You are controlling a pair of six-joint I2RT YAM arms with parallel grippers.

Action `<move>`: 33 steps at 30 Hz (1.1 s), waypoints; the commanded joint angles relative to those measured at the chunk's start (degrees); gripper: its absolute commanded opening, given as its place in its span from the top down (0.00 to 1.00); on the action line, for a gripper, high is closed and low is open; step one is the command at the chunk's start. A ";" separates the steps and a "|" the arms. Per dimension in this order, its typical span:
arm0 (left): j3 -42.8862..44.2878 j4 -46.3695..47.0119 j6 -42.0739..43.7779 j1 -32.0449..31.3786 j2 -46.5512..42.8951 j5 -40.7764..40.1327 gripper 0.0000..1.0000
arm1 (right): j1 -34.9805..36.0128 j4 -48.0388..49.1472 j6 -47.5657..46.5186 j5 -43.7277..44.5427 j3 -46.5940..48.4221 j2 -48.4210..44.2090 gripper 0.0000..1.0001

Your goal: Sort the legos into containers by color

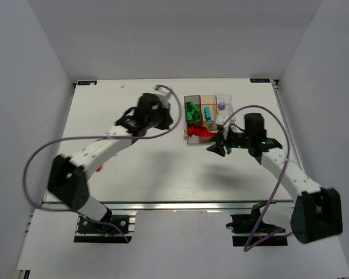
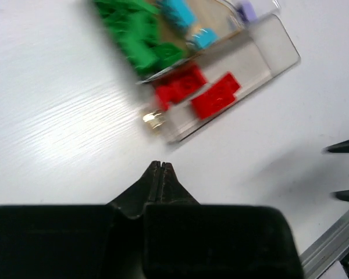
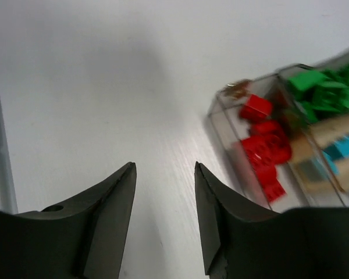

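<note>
Left fingers pressed together, right fingers apart, both near the tray of sorted legos. One red brick lies well apart on the worktop — I'd open the left fingers above it first.

The table is white with a faint brushed grain and a soft sheen — the tray is clear glossy plastic. The legos are smooth plastic, the fingers of the right gripper matt black, and the near-edge rail bare metal.

Free table left of the tray; right hand crowds its near-right corner.
</note>
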 commanded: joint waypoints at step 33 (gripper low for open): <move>-30.99 -24.06 -20.17 3.80 -73.84 -61.90 0.22 | 45.93 0.69 34.66 47.19 77.74 78.33 0.23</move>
